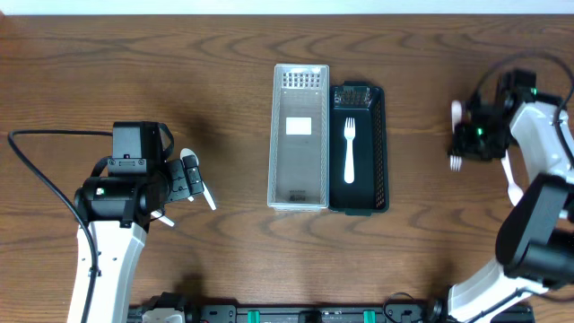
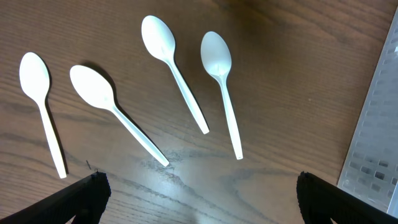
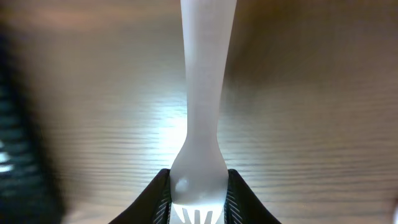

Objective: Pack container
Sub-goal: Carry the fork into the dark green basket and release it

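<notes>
Seen from overhead, a brown wooden table (image 1: 134, 63) is filling the frame. At the lower left, the left gripper (image 1: 190, 178) is hovering over the table with its jaws spread wide and nothing between them. In its wrist view the two black fingers (image 2: 87, 199) are sitting in the bottom corners of the frame, far apart. Four white spoons (image 2: 157, 37) are lying on the wood between and above those fingers. They are side by side and apart from one another, with their bowls towards the top of the frame.

In the centre of the overhead view two long containers are standing side by side, with their long sides touching. The left one is a grey container (image 1: 299, 170), and it is holding no cutlery. The right one is a black container (image 1: 368, 193), and a white fork (image 1: 350, 148) is lying along it with its tines towards the top of the frame.

At the upper right, well apart from the containers, the right gripper (image 1: 463, 135) is pinching a second fork (image 3: 200, 93). In its wrist view the jaws are pressing on both sides of the fork's neck, just above the tines. The handle is running straight up the frame over the blurred wood.
</notes>
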